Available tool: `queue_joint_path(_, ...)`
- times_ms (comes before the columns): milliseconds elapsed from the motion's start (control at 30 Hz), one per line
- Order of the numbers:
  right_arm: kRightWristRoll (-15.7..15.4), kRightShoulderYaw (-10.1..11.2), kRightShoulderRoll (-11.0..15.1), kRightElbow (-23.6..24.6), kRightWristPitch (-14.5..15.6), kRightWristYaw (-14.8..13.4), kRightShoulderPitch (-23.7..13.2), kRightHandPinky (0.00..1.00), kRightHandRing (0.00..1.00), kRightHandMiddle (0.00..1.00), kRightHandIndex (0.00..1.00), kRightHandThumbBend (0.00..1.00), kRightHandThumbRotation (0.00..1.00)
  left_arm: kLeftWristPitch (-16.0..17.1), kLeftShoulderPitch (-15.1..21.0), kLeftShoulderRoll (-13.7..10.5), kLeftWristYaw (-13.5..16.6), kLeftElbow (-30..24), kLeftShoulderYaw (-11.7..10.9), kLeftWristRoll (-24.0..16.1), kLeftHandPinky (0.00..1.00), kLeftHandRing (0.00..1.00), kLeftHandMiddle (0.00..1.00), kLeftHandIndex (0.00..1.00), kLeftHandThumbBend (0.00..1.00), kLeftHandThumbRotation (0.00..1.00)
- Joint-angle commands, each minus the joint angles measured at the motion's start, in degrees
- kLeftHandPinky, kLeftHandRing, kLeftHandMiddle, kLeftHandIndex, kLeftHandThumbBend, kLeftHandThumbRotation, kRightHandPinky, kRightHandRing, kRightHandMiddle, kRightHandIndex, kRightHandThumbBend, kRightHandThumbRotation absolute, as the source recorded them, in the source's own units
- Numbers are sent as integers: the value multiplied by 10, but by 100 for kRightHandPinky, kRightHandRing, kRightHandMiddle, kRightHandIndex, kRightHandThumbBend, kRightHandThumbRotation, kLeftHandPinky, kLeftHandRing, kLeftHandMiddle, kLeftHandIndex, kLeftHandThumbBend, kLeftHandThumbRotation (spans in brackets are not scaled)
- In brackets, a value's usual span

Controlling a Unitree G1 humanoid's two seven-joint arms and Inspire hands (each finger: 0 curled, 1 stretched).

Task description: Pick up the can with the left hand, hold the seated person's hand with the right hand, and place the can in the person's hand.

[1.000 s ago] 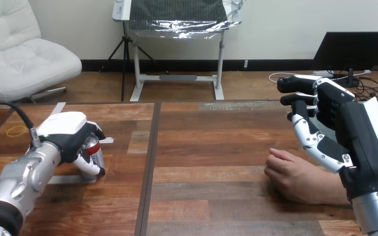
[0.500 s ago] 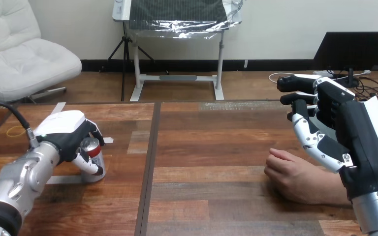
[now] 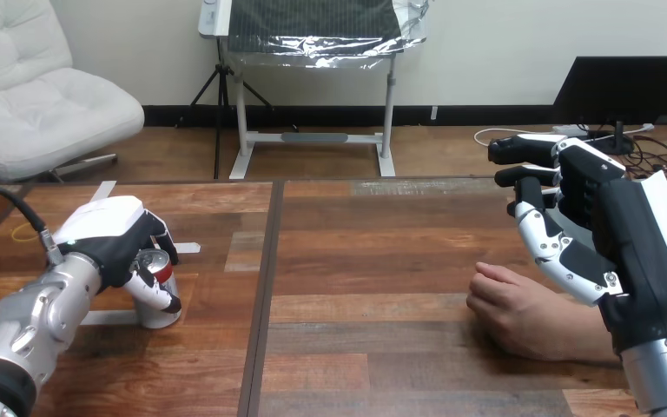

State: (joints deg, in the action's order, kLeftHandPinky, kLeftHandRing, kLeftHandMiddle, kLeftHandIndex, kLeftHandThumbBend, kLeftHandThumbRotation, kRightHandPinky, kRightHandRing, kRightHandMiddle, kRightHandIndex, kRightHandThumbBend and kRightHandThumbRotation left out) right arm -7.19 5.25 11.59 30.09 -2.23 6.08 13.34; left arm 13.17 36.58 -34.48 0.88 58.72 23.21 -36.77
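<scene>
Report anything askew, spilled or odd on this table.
The can is not askew: it stands upright on the table in the left hand, whose fingers curl round it. No spill shows, and nothing else stands out.

Left hand fingers curled; right hand raised, loosely spread.

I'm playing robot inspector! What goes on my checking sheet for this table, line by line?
Surface: wooden table, with a dark seam running down it.
Job's things: can at the table's left; person's hand resting on the table at the right, fingers curled in.
Clutter: yellow loop and pale tape strips at the left.
Hands: left hand curled round the can; right hand open, above the person's hand, not gripping it.
Cables: black cable at the left arm; white and black cables on the floor behind, at the right.
Surroundings: white chair, stand with a foil-covered panel, and dark monitor behind the table.
</scene>
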Motion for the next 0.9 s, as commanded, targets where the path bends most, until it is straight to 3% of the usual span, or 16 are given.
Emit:
queue_joint_path(0,2,6,10,28,1,4,-36,55,69,73,67,4,0,2,40,2,9,2,-8,4,43,48,54,54,69,0)
queue_joint_path(433,-3,8,11,40,17,6,-32,56,70,74,67,5,0,2,41,2,9,11,-4,2,44,49,54,55,69,0)
queue_joint_path(867,-2,9,15,36,11,10,-29,56,69,73,67,7,0,9,34,0,21,4,-5,1,41,46,52,54,71,0)
